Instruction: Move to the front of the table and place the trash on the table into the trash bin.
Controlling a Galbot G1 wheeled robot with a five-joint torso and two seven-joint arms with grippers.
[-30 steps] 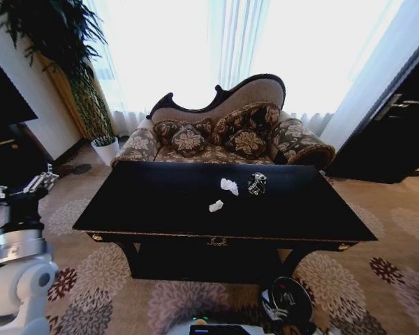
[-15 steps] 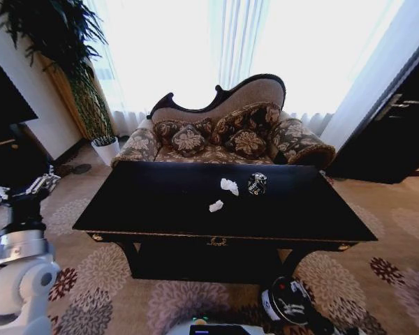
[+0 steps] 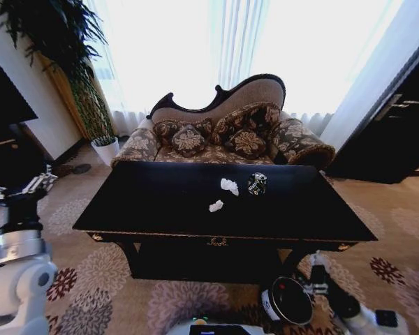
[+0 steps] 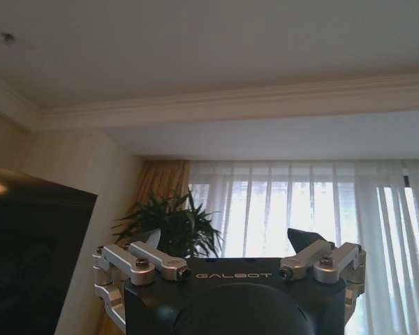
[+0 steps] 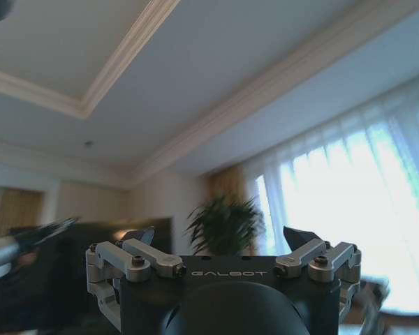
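Both grippers were spread wide and held nothing. The left gripper (image 3: 17, 190) was raised off the table's left end, out past the front left corner, and its wrist view had the fingertips (image 4: 145, 239) parted with just curtains and a plant between them. The right gripper (image 3: 314, 271) was up above table height, out in front of the table's front edge toward the right end, just beside the trash bin (image 3: 288, 301), fingers (image 5: 298, 237) apart there too, pointing up at the ceiling. On the table (image 3: 160, 209) I counted three bits of trash: two white paper bits, one (image 3: 229, 185) further back and one (image 3: 216, 206) closer to the front edge, plus one dark patterned item (image 3: 257, 183) just right of the back paper bit. All three sat around the middle of the top, a bit toward the back edge, well apart from both grippers. One bin, round and black, stood on the carpet in front of the table near its right end, and something red showed at its rim.
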